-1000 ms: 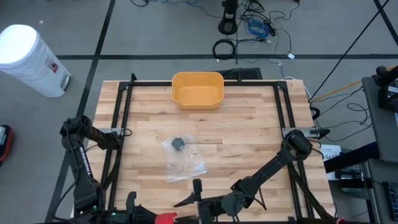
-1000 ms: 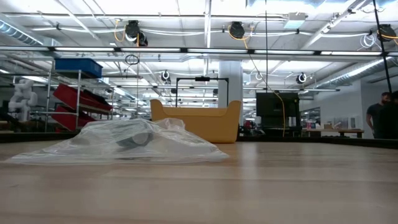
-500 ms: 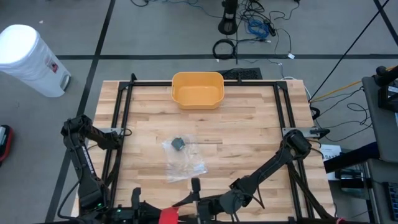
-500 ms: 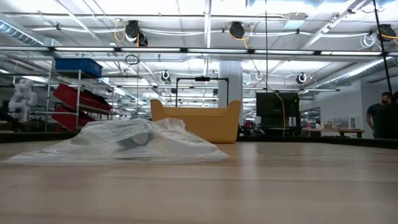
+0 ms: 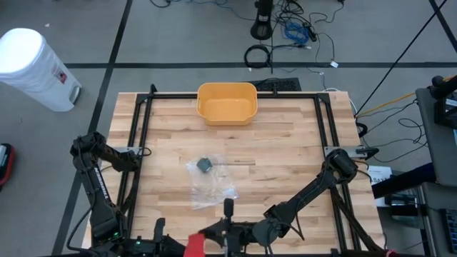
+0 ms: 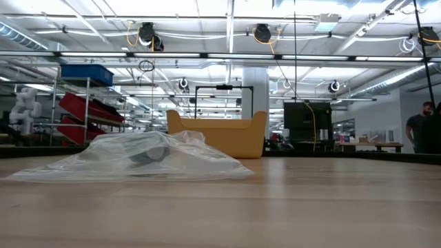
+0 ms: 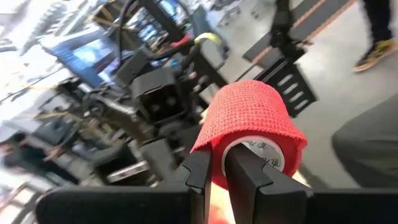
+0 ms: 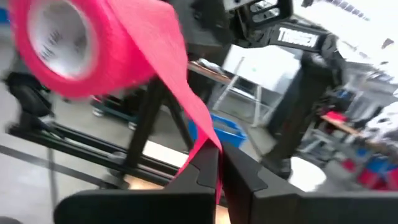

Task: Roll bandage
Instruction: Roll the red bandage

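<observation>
Presently both grippers work at the near edge of the desk (image 5: 285, 143), seen from above at the bottom of the frame. The left gripper (image 7: 214, 171) is clamped on a red bandage roll (image 7: 252, 127): one finger passes through the white core, the other presses the outer wrap. Small dark print shows on the core's inner face but cannot be read. In the overhead view the roll (image 5: 193, 245) appears as a red patch just off the desk's near edge, with the right gripper (image 5: 229, 208) just beside it.

The right gripper (image 8: 217, 165) is closed, pinching the free red tail (image 8: 180, 87) of the bandage, which runs taut from the roll (image 8: 68, 43) down between its fingers. Behind the roll, the left arm's housing carries white lettering reading "TROSSEN" (image 8: 300, 38).

On the desk lies a clear plastic bag (image 5: 211, 184), crumpled, with a small dark grey object (image 5: 205, 164) at its far end; the level view shows the bag (image 6: 138, 157) flat on the wood. A yellow bin (image 5: 226, 103) sits at the far edge of the desk, well apart from the bag. A white barrel (image 5: 32, 68) stands on the floor to the left, bearing a red-and-white label too small to read.
</observation>
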`<state>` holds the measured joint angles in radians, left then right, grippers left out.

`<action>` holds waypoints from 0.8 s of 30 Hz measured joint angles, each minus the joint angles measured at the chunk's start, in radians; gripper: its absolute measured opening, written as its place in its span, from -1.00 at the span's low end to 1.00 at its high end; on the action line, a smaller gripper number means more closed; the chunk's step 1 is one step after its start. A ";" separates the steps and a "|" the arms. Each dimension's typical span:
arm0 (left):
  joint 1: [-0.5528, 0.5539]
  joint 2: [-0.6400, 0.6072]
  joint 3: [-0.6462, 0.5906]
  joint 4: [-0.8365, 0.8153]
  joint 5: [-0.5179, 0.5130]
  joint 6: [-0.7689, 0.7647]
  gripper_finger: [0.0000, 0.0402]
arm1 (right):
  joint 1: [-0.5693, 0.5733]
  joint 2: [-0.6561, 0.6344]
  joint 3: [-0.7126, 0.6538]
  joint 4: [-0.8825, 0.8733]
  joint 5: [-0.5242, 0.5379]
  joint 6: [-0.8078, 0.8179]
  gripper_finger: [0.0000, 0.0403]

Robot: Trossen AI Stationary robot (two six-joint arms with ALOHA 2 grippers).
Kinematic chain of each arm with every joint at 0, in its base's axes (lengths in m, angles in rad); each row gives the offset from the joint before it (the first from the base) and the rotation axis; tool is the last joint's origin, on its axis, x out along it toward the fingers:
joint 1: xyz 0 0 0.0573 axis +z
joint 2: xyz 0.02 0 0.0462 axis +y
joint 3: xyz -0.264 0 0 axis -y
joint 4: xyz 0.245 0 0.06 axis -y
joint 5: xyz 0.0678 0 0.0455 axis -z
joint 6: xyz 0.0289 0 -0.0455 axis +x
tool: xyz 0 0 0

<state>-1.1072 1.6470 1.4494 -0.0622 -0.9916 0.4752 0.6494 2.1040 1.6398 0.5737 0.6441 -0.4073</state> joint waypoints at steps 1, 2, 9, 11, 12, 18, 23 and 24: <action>0.000 0.000 0.000 0.000 0.017 0.000 -0.79 | 0.006 0.000 0.000 0.001 0.017 -0.027 -0.99; 0.000 0.000 0.000 0.000 0.030 -0.006 -0.79 | 0.013 0.000 0.000 0.006 0.040 -0.053 -0.99; 0.000 0.000 0.000 -0.018 0.044 -0.081 -0.79 | 0.055 -0.003 0.000 0.099 0.124 -0.219 -1.00; 0.004 0.000 0.000 -0.036 0.044 -0.114 -0.79 | 0.063 -0.010 0.000 0.112 0.125 -0.242 -1.00; 0.006 0.000 0.000 -0.041 0.046 -0.128 -0.79 | 0.066 -0.015 0.000 0.112 0.128 -0.246 -1.00; 0.016 0.000 0.000 -0.059 0.117 -0.157 -0.79 | 0.073 -0.021 0.001 0.119 0.173 -0.293 -1.00; 0.015 0.000 0.000 -0.080 0.153 -0.209 -0.79 | 0.078 -0.023 0.001 0.137 0.217 -0.342 -1.00; 0.015 0.000 0.000 -0.096 0.153 -0.220 -0.79 | 0.083 -0.027 0.001 0.139 0.221 -0.356 -1.00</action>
<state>-1.0924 1.6470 1.4494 -0.1582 -0.8383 0.2556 0.7327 2.0767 1.6409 0.7132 0.8654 -0.7637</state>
